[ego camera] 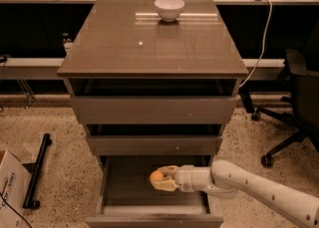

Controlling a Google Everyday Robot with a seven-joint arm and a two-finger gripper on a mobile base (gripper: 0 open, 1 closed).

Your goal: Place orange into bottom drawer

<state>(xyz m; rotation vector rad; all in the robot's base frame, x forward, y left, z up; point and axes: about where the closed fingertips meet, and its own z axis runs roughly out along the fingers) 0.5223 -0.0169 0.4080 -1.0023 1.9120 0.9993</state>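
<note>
The orange (156,176) is a small bright-orange fruit held between the fingers of my gripper (160,178). The gripper reaches in from the right on a white arm and sits inside the open bottom drawer (124,184), over its plain grey-brown floor near the middle. I cannot tell whether the orange touches the drawer floor. The drawer is pulled out below two shallower drawers of the grey-brown cabinet.
A white bowl (169,8) stands at the back of the cabinet top (149,43). A black office chair (294,97) is at the right. A cardboard box (10,187) and a black bar (37,170) lie on the floor at the left.
</note>
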